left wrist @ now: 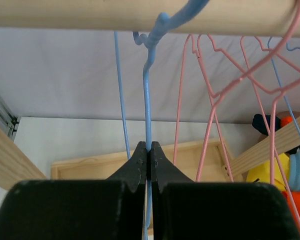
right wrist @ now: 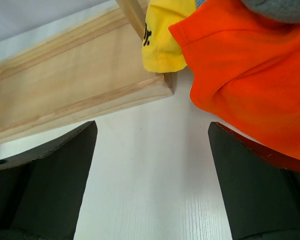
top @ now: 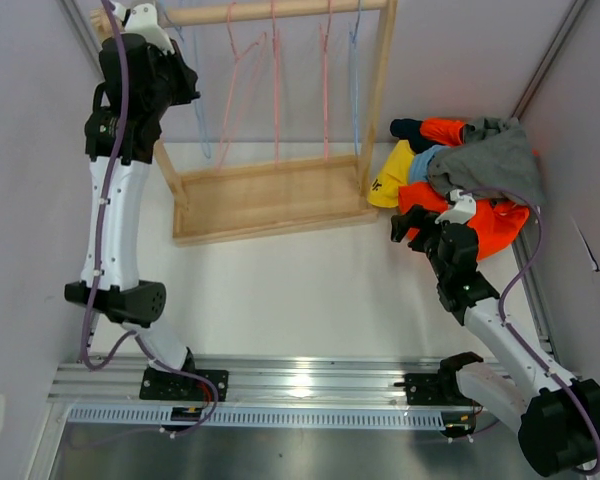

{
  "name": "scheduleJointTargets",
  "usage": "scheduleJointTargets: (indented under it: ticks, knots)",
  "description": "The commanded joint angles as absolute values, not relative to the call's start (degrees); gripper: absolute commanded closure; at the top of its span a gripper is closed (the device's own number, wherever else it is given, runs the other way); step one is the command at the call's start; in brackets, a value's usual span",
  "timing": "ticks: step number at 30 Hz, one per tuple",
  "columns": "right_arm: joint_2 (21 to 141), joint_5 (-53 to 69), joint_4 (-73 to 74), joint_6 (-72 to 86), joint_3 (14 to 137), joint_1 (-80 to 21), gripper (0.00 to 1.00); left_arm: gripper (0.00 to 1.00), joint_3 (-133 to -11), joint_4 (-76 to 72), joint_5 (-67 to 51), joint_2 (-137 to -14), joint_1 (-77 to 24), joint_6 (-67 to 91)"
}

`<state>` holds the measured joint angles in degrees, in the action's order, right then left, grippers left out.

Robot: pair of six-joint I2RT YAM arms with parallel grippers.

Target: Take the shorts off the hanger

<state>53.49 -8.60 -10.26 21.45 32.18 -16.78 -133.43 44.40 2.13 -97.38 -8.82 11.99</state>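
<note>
**Shorts: position relative to both sets of fingers**

Shorts point(top: 460, 170) lie in one heap on the table point(top: 310, 300), just beside the end post of the wooden rack point(top: 270, 195).

1. Right gripper point(right wrist: 152, 165). I read its fingers point(right wrist: 260, 180) as released and spread wide, with only bare table between them. The orange shorts point(right wrist: 250, 75) lie directly ahead of the finger nearer the heap, and their hem runs right up to its tip. I cannot tell whether cloth and finger touch. The yellow shorts point(right wrist: 165, 35) lie further ahead, roughly in line with the gap between the fingers, draped over the corner of the rack's base. A strip of grey shorts point(right wrist: 285, 7) shows beyond the orange pair.

2. Heap, overhead view. The grey shorts lie on top. The light blue shorts point(top: 425, 165) lie between the grey and yellow pairs. The dark navy shorts point(top: 408, 128) are at the far end, furthest from the right fingers.

3. Left gripper point(left wrist: 149, 150). Its fingers are clenched on the wire of the blue hanger point(left wrist: 147, 110), which hangs by its hook from the wooden rail point(left wrist: 90, 12) directly above the fingertips. Pink hangers point(left wrist: 210, 100) hang on the same rail, to the side of the fingers towards the heap. The shorts lie well apart from these fingers, low down past the pink hangers.
</note>
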Motion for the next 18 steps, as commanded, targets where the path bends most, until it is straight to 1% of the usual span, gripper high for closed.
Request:
scheduleJointTargets:
  ticks: [1,6,12,15,18]
  knots:
    - [53.09,-9.67,-12.83,22.06,32.78,-17.66,0.01,1.00,-140.53,44.13,0.79,-101.24,-7.74,12.57]
    - [52.12,-10.19,-11.96,20.92,32.61,-18.46,0.01,1.00,-140.72,42.89,-1.58,-104.23,-6.50,14.85]
    - [50.98,-10.90,-11.86,20.30,31.55,-18.28,0.01,1.00,-135.71,41.92,-1.76,-104.41,-6.42,14.59]
    - [51.15,-10.46,-12.22,20.39,31.46,-18.28,0.01,1.00,-133.86,41.84,-1.93,-103.45,-6.50,14.76]
    - [51.33,-10.28,-12.48,20.65,31.46,-18.37,0.01,1.00,-128.78,40.70,-1.58,-100.29,-6.50,14.85]
